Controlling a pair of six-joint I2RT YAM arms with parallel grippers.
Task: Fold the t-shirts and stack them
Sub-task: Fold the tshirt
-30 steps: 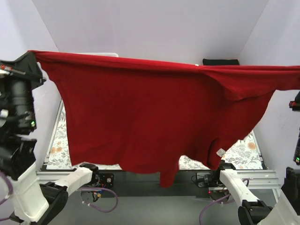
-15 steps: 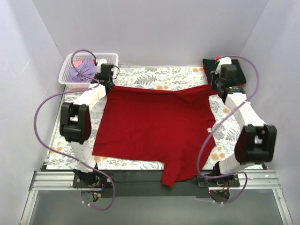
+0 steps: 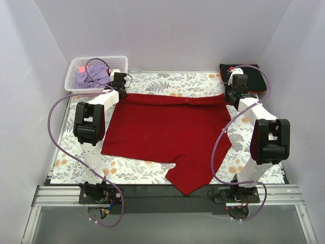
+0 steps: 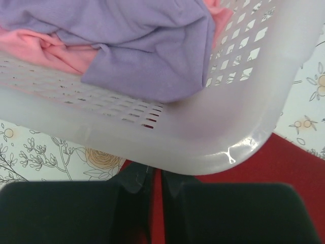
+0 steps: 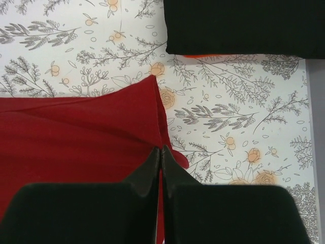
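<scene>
The deep-red t-shirt (image 3: 167,132) lies spread flat on the floral cloth, with one sleeve (image 3: 190,178) pointing to the near edge. My left gripper (image 3: 120,93) is shut on its far left corner, right against the basket; red cloth shows between the jaws of this left gripper (image 4: 157,175). My right gripper (image 3: 229,96) is shut on the far right corner, and in the right wrist view that right gripper (image 5: 162,151) pinches the red shirt (image 5: 76,132) at its edge. A folded black t-shirt (image 5: 238,25) lies just beyond, with an orange-red one (image 5: 203,55) peeking out under it.
The white lattice basket (image 3: 96,62) stands at the far left; in the left wrist view this basket (image 4: 152,147) holds a lavender tee (image 4: 127,46) and a pink tee (image 4: 40,46). The black stack (image 3: 254,76) sits at the far right corner. White walls close three sides.
The red shirt, held up high in front of the camera a second ago, has come down flat on the table. Both arms have stretched to the far side, drawing it away from the near edge.
</scene>
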